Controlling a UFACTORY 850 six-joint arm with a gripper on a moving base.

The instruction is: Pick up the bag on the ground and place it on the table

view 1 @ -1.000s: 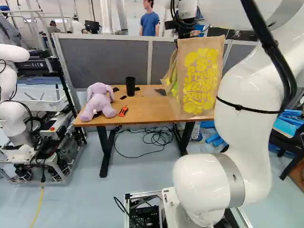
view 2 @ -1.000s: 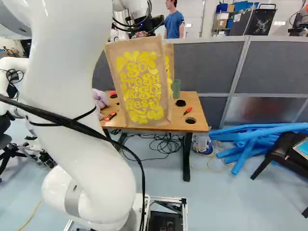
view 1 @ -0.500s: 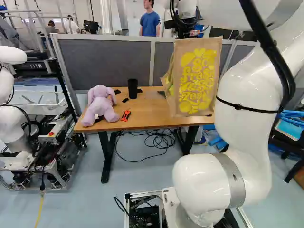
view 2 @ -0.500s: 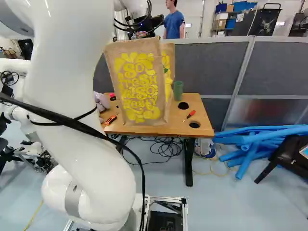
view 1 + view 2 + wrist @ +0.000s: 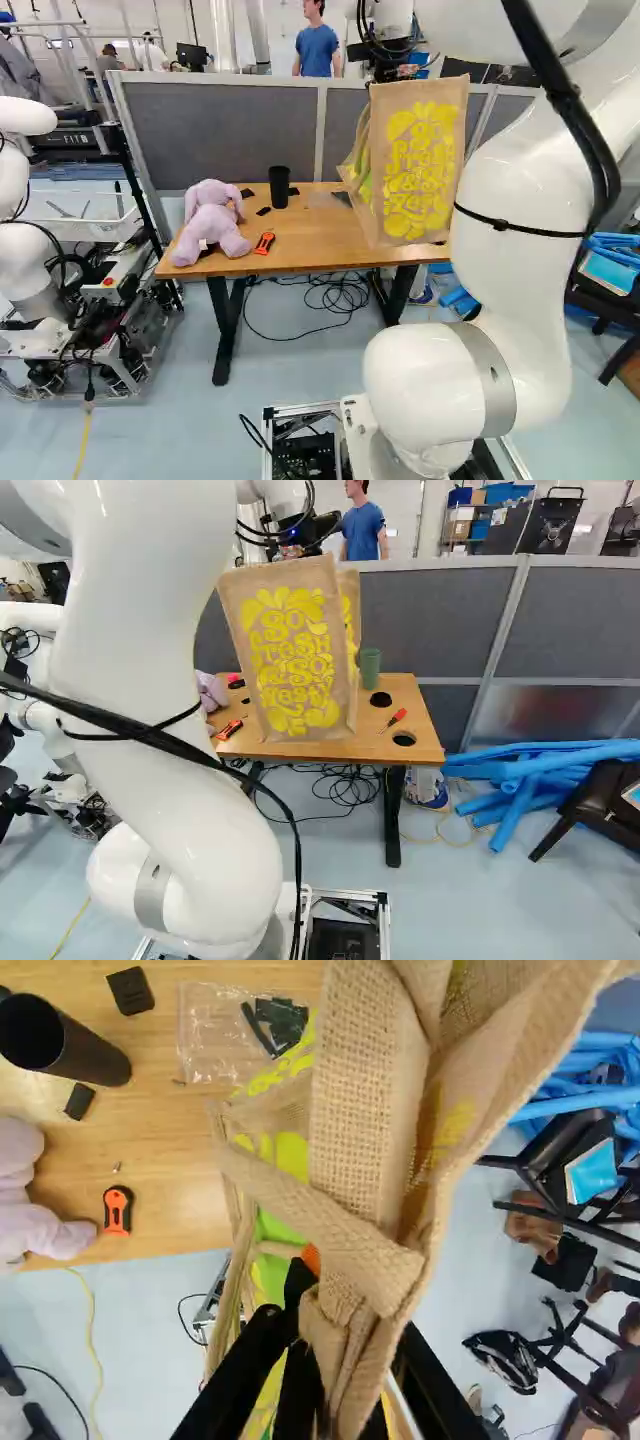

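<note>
My black gripper is high at the top of the bag in the left base view, its fingertips hidden there. The tan burlap bag with yellow lettering hangs upright below it, overlapping the right part of the wooden table. In the wrist view the gripper is shut on the bunched handle of the bag, with something green and yellow inside the bag. The bag covers part of the table's front edge there; whether its bottom touches the tabletop I cannot tell.
On the table are a purple plush toy, a black cup, an orange-black tool, a green cup and a screwdriver. Grey partitions stand behind. Blue tubes lie right; another robot is left.
The base has moved slightly, bringing the table a little nearer in the base views. The bag, still held, has swung slightly; the arm keeps about the same pose.
</note>
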